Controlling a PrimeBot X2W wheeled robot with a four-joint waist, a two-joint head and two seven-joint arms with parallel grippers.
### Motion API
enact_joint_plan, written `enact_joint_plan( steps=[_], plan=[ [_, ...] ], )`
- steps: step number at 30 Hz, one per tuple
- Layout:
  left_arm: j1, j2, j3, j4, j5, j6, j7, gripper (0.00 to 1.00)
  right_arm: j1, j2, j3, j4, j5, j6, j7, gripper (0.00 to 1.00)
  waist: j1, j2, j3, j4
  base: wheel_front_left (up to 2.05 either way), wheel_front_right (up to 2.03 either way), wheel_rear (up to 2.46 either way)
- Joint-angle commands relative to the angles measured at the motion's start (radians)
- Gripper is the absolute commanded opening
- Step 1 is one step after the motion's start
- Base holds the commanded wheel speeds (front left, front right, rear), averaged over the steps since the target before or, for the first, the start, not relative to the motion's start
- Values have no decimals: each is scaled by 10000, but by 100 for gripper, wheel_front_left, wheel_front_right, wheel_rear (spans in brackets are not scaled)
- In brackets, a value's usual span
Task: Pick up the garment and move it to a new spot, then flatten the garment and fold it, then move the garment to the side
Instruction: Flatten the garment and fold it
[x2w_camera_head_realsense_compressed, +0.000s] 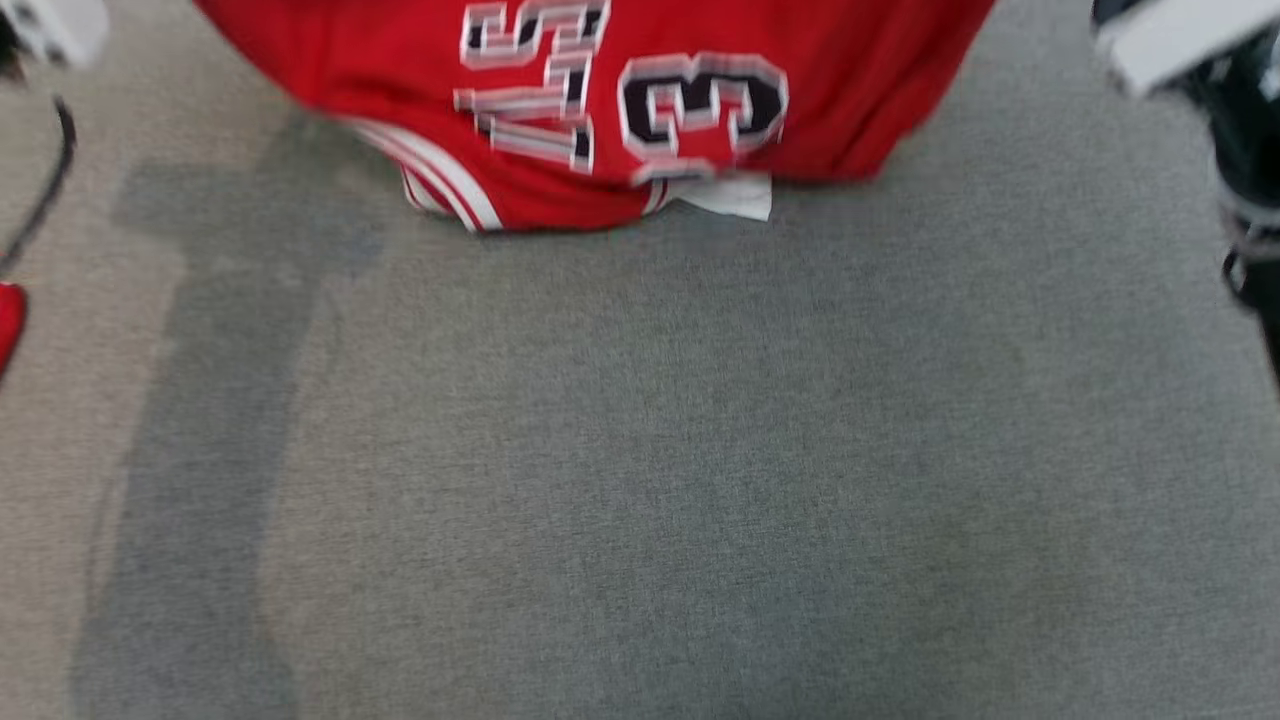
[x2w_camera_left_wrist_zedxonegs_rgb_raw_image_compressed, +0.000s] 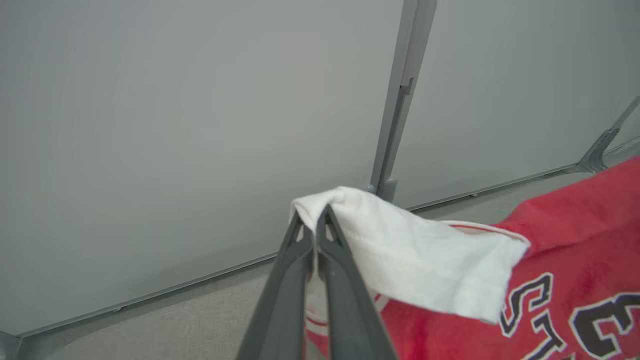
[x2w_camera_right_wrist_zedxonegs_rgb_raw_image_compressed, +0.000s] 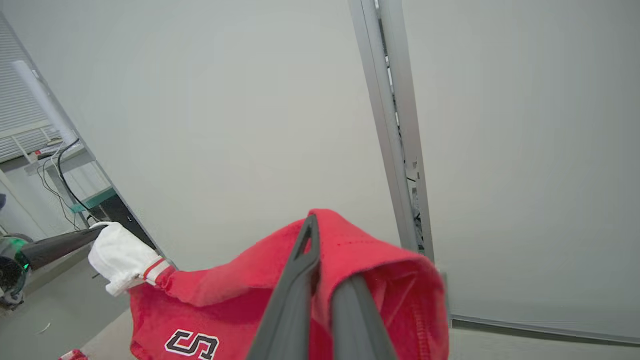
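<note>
Left gripper (x2w_camera_left_wrist_zedxonegs_rgb_raw_image_compressed: 312, 214): my two fingers are pressed together, with white cloth pinched between their tips.
White fold (x2w_camera_left_wrist_zedxonegs_rgb_raw_image_compressed: 415, 260): it drapes over my left fingertips and runs off to their right, where a red-striped seam joins it to the red body.
Garment (x2w_camera_head_realsense_compressed: 600, 100): a red jersey with black, white-edged letters and a numeral. It hangs spread between my two grippers and below both, the print sideways from my head.
Lower edge (x2w_camera_head_realsense_compressed: 450, 190): white and red banding, down at the grey surface. The blur keeps me from telling whether it touches.
White patch (x2w_camera_head_realsense_compressed: 735, 195): it sticks out at that lower edge, to the right of the banding.
Grey surface (x2w_camera_head_realsense_compressed: 640, 450): a woven-looking spread under the jersey and both arms, with a darker shadow toward my left side.
Right gripper (x2w_camera_right_wrist_zedxonegs_rgb_raw_image_compressed: 320, 235): closed on a red edge of the jersey. The cloth wraps over the tips, one finger showing on top and the other going under the fold.
From my right wrist: the white fold sits well off to the left, red cloth sagging between.
Beyond my fingertips: plain grey wall panels (x2w_camera_left_wrist_zedxonegs_rgb_raw_image_compressed: 150, 125) with an upright grey post (x2w_camera_left_wrist_zedxonegs_rgb_raw_image_compressed: 395, 100) between them.
</note>
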Motion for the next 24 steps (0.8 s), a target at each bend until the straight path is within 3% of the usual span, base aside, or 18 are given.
enact_joint_plan(
  steps=[1,6,15,19,24],
  plan=[
    [-1126,-88,81,862,-4,-250,-115,0,-1024,-121,350,547,-95,2,-402,0,0,0,859,-127,0,0,0],
    [-3584,-676,65,2833,145,-607,-795,0,-3397,-274,790,1964,98,2,-1340,0,0,0,1424,-39,0,0,0],
    [-6524,-1478,51,5261,311,-772,-2133,0,-6109,-604,1002,3552,428,2,-2858,0,0,0,1717,200,0,0,0],
    [-7293,-1878,45,6025,171,-878,-2771,0,-6711,-713,1361,4138,664,0,-3111,0,0,0,1594,324,0,0,0],
    [-7321,-2065,-415,6671,0,-944,-2711,0,-6452,-813,2146,4544,1273,2,-2709,0,0,0,1347,416,0,0,0]
  ],
)
